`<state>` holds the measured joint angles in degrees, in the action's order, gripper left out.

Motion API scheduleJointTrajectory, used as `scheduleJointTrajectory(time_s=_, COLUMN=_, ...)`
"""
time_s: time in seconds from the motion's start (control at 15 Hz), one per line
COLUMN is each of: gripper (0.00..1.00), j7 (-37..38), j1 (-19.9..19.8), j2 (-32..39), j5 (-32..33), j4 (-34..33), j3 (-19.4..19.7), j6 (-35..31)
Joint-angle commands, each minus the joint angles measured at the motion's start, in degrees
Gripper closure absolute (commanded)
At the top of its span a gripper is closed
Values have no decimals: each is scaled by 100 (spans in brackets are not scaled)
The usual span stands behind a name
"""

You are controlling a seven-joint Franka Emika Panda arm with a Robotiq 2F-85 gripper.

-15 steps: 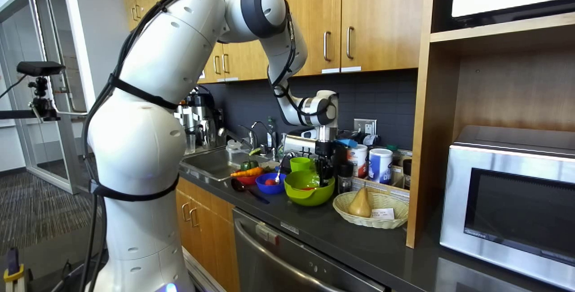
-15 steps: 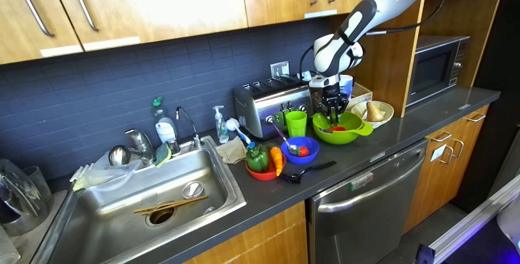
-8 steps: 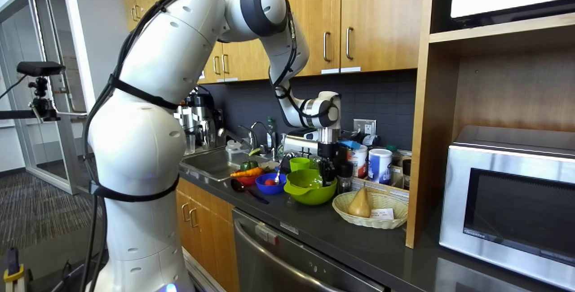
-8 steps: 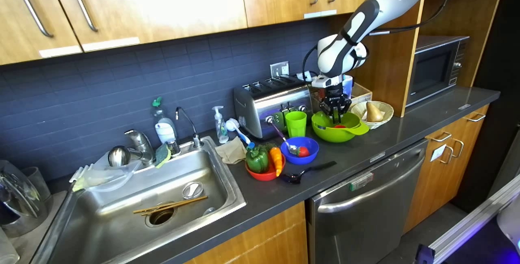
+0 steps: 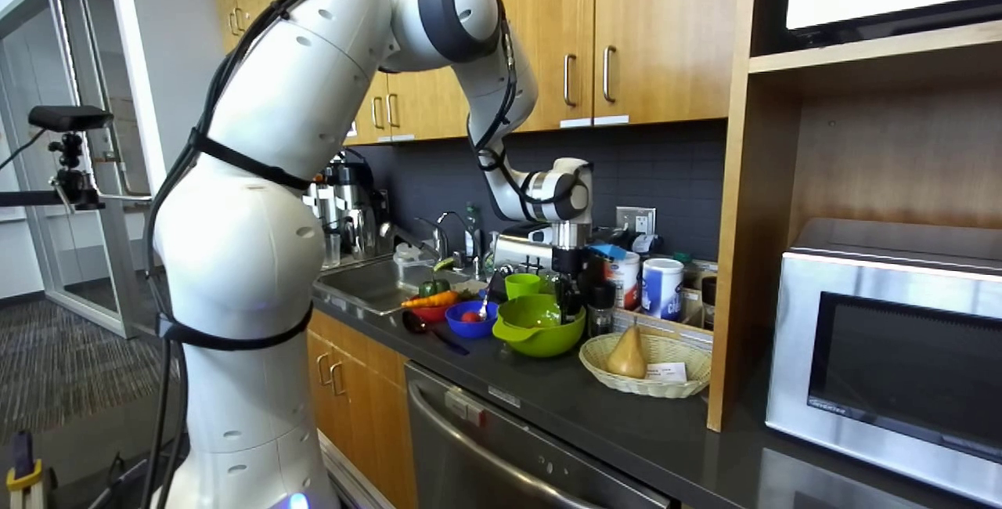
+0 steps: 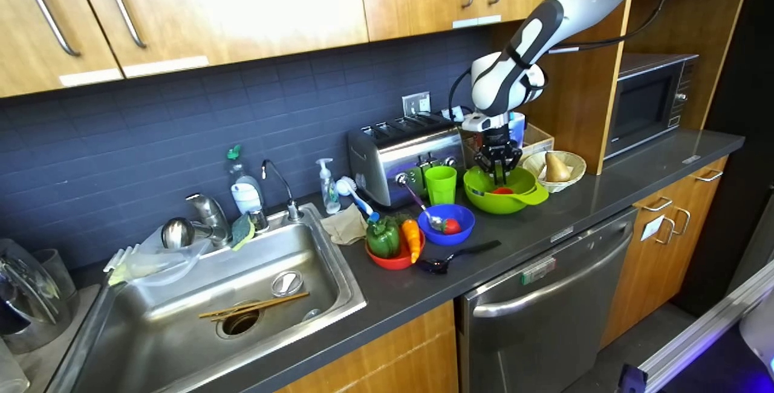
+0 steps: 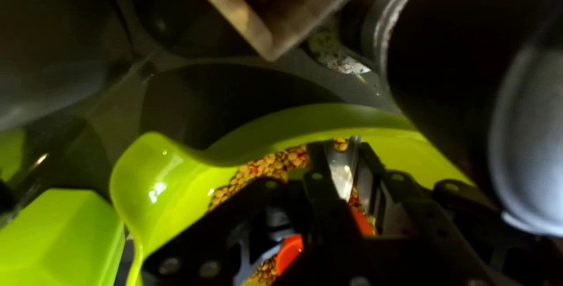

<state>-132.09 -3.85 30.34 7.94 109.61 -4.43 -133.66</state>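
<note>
The green bowl (image 6: 505,204) is taken as the reference; it stands upright on the dark counter (image 6: 532,230). The gripper (image 6: 499,181) is seen pointing down inside it, its fingers set near together with a narrow gap. A shiny metal strip (image 7: 339,171) is noted between them in the wrist view; whether it is pinched or merely flanked cannot be told. A red-orange piece (image 7: 288,253) is found in the bowl beneath the gripper, partly hidden, amid lentil-like grains (image 7: 272,165). In judgement, the fingertips should be kept clear of the bowl's wall, since the vessel may be pushed along by sideways pressure. Small, level moves are advised so that grains are not thrown over the rim. Before any withdrawal, the hold should be verified and a vertical path favoured: the green cup (image 6: 441,187) and the dark jar (image 5: 601,317) are placed close beside the bowl, and little side room is left by them.
</note>
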Motion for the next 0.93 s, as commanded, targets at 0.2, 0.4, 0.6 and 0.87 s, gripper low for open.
scheduleJointTrajectory(time_s=0.2, gripper=95, j7=549, j1=11, j2=-405, j5=-124, j4=504, j3=-71, j6=10)
scheduleJointTrajectory(time_s=0.4, gripper=95, j7=748, j1=18, j2=-564, j5=-136, j4=723, j3=-105, j6=-37)
scheduleJointTrajectory(time_s=0.6, gripper=95, j7=881, j1=37, j2=-712, j5=-115, j4=905, j3=-139, j6=-87)
scheduleJointTrajectory(time_s=0.87, gripper=95, j7=984, j1=70, j2=-835, j5=-75, j4=1062, j3=-170, j6=-132)
